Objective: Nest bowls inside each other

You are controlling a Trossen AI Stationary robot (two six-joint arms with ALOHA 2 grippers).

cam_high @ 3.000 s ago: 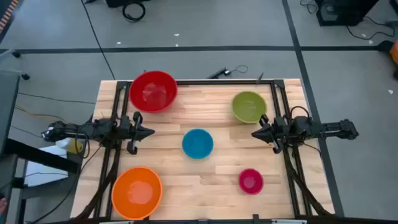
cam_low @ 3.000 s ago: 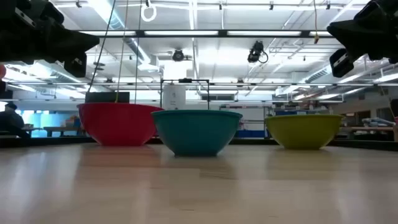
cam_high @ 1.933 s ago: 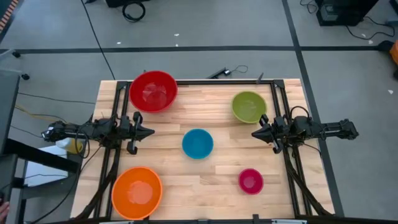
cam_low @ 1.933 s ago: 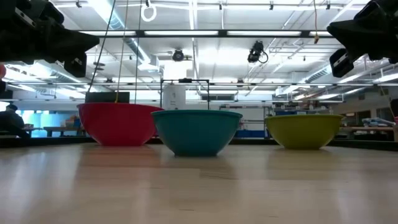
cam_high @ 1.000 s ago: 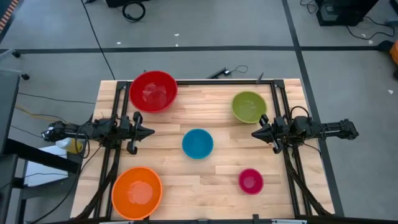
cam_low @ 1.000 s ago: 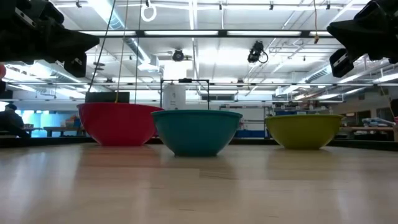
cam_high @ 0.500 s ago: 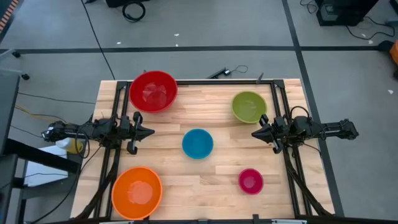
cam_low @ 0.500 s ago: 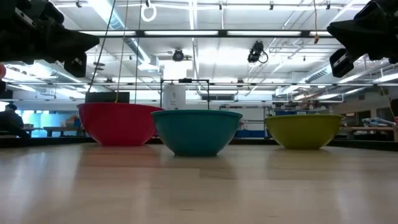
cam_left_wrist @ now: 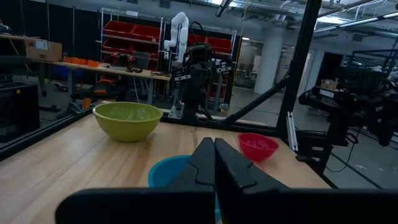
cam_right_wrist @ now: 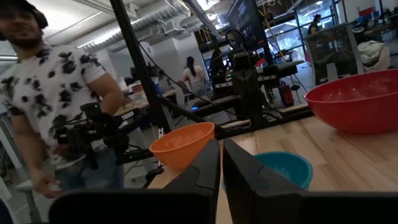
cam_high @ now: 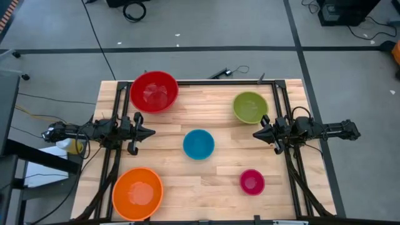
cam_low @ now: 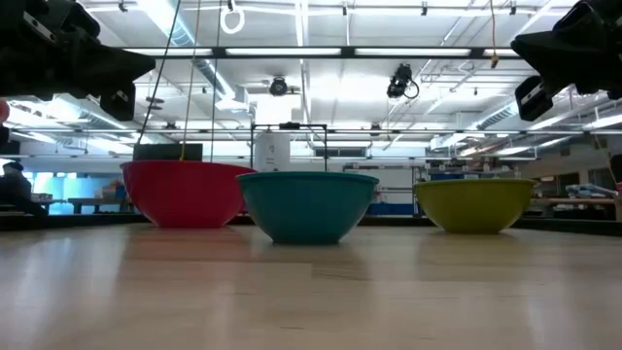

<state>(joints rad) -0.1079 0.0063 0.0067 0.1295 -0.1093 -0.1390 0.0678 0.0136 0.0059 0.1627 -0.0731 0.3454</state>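
Observation:
Five bowls stand apart, each on its base on the wooden table [cam_high: 212, 106]: a red bowl [cam_high: 154, 91] far left, an olive green bowl [cam_high: 250, 107] far right, a blue bowl [cam_high: 199, 144] in the middle, an orange bowl [cam_high: 137, 192] near left and a small magenta bowl [cam_high: 252, 181] near right. My left gripper [cam_high: 152, 132] hovers shut at the table's left edge, pointing level toward the blue bowl. My right gripper [cam_high: 255, 134] hovers shut at the right edge, facing it. Neither touches anything.
Dark frame rails [cam_high: 206, 82] run along the table's far edge and down both sides beside the arm bases. A person in a patterned shirt [cam_right_wrist: 68, 93] stands beyond the table's left side. Bare wood lies between the bowls.

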